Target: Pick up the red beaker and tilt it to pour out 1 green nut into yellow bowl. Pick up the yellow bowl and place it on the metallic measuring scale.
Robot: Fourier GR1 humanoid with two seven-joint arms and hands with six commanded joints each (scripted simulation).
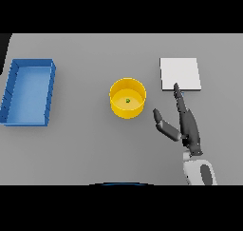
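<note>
Open and empty, the right hand (186, 125) may nudge the round yellow bowl (127, 98), which holds its small green nut (127, 101).

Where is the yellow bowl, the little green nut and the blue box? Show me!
yellow bowl (124, 112): head view, on its front outer wall.
green nut (127, 101): head view, on the nut, inside the bowl.
blue box (47, 96): head view, on its right wall.

Bowl (127, 99) mid-table (nut (127, 101) inside), tray (28, 92) far left, scale (180, 74) right, hand (186, 125) before scale
</note>
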